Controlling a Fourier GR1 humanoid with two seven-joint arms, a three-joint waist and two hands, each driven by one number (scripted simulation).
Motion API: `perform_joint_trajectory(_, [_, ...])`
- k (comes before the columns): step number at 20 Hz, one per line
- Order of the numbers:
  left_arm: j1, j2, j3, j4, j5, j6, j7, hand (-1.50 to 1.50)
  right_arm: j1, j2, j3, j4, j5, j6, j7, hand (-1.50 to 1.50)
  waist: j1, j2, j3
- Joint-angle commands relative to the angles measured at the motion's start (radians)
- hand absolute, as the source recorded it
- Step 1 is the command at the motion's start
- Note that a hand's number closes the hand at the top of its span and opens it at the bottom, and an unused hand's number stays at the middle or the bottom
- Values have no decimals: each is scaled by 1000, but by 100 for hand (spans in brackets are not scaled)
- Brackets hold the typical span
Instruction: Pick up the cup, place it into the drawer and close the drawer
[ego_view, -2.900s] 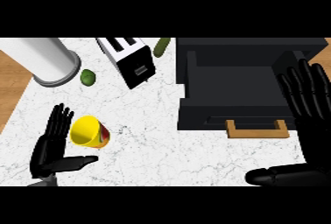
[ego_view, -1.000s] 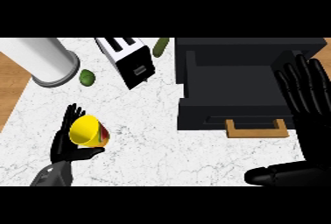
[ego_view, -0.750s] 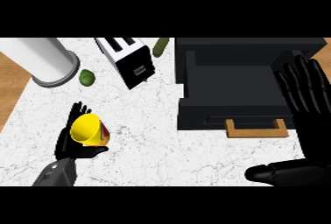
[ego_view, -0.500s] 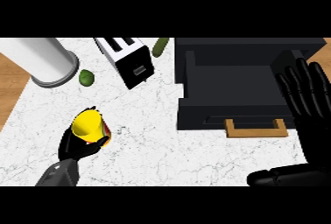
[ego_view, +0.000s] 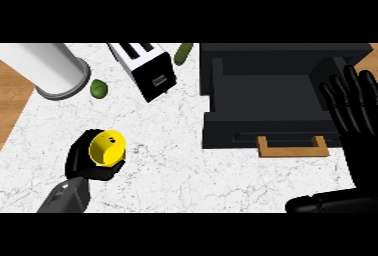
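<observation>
Nearest me, my left robot hand is curled round the yellow cup, which sits in its grasp low on the left side of the white marbled worktop; I can't tell whether the cup is off the surface. My right robot hand rests at the right edge, released, fingers straight and up, beside the drawer. I judge I'm at the pick-up step, grasp made, with the carry not yet begun. Next I'd need to lift the cup and bring it across to the right, over the front wall of the open black drawer, then set it down inside; after that a push on the front, where the tan handle sticks out, should close it. Further back stand a white and black toaster, a small green fruit, a big white cylinder at the top left and another green piece by the far edge. Wooden floor shows beyond the worktop's left side.
</observation>
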Motion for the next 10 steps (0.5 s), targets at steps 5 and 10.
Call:
perform_joint_trajectory(5, [11,-42,20,-68,25,69,-110,150,17,24,33,-35,24,-20,13,-150,5,-2,1])
perform_joint_trajectory(10, [110,-48,0,-239,51,32,-98,150,25,-3,-5,-5,15,-4,8,-150,15,-6,2])
